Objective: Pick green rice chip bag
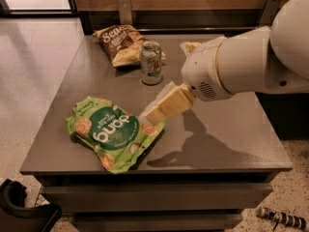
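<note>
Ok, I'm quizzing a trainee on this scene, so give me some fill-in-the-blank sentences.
The pincer hangs at one corner of the ____ rice chip bag.
The soda can stands ____.
The smaller chip bag behind the soda can is mostly ____.
Missing: green; upright; brown.
</note>
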You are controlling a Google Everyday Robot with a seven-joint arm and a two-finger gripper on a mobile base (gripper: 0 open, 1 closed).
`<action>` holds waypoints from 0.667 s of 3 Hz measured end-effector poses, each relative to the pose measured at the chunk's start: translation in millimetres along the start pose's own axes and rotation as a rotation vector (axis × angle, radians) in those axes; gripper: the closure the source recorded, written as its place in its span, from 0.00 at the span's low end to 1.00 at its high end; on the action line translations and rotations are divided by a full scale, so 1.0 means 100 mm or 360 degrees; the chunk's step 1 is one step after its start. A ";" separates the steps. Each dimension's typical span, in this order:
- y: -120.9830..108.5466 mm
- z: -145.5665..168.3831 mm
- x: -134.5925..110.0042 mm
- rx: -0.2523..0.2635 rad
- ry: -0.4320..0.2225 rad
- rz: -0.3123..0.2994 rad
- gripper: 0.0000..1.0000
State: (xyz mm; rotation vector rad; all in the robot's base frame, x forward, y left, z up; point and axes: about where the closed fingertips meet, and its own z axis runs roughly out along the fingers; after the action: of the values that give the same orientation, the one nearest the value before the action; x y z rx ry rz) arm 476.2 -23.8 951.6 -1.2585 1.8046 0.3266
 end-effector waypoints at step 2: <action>0.13 0.27 -0.02 -0.0064 0.0077 0.0005 0.00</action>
State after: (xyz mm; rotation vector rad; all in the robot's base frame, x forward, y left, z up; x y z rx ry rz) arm 479.2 1.0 934.4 -1.3013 1.8495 0.3382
